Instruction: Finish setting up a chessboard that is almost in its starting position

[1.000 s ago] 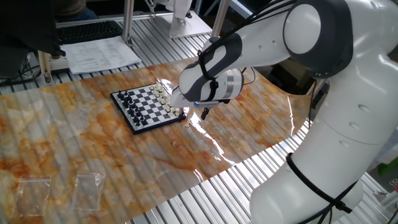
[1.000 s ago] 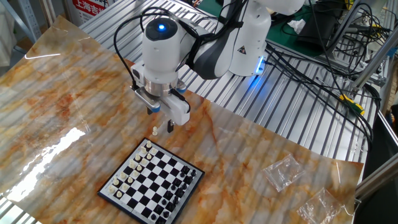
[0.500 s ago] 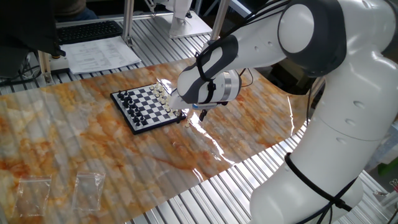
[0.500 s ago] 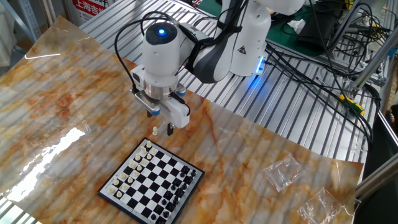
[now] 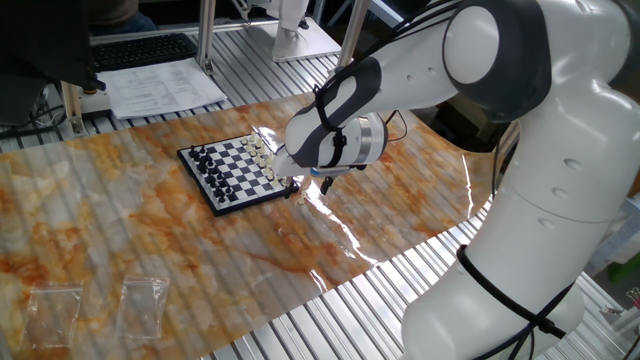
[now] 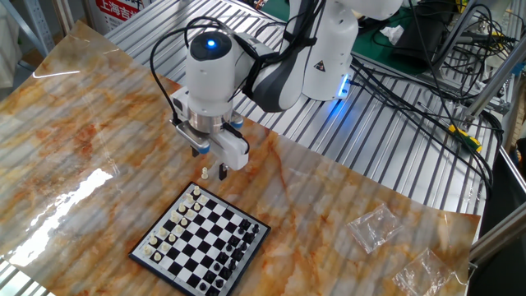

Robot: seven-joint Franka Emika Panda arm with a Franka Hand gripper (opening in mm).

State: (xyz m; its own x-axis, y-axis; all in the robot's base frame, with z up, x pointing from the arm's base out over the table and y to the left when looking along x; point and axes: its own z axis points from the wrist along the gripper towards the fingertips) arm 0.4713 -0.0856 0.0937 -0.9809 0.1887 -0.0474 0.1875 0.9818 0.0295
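Black-and-white chessboard [image 6: 200, 242] sits flat on your marbled orange surface [image 6: 74, 156], tiny cream pieces along the edge nearest the arm, black pieces along the opposite edge. In the one fixed view you see the board [image 5: 236, 172] partly covered at its cream-side corner by the arm's wrist.

One cream piece [image 6: 204, 173] stands upright off the board, on the surface just past the cream-side corner. The pincer [image 6: 213, 170] hangs directly over that spot, fingers pointing down, jaws parted with the loose piece at the gap. One fingertip [image 6: 223, 171] is just beside the piece; there is clear space between them. In the one fixed view a dark finger of the pincer shows below the wrist.

Farther from the board: two clear plastic bags [image 6: 371, 225] lie on the surface, well apart from the board on the black-piece side. A white printed sheet [image 5: 160, 86] and a keyboard [image 5: 140, 50] sit beyond the surface's far edge.
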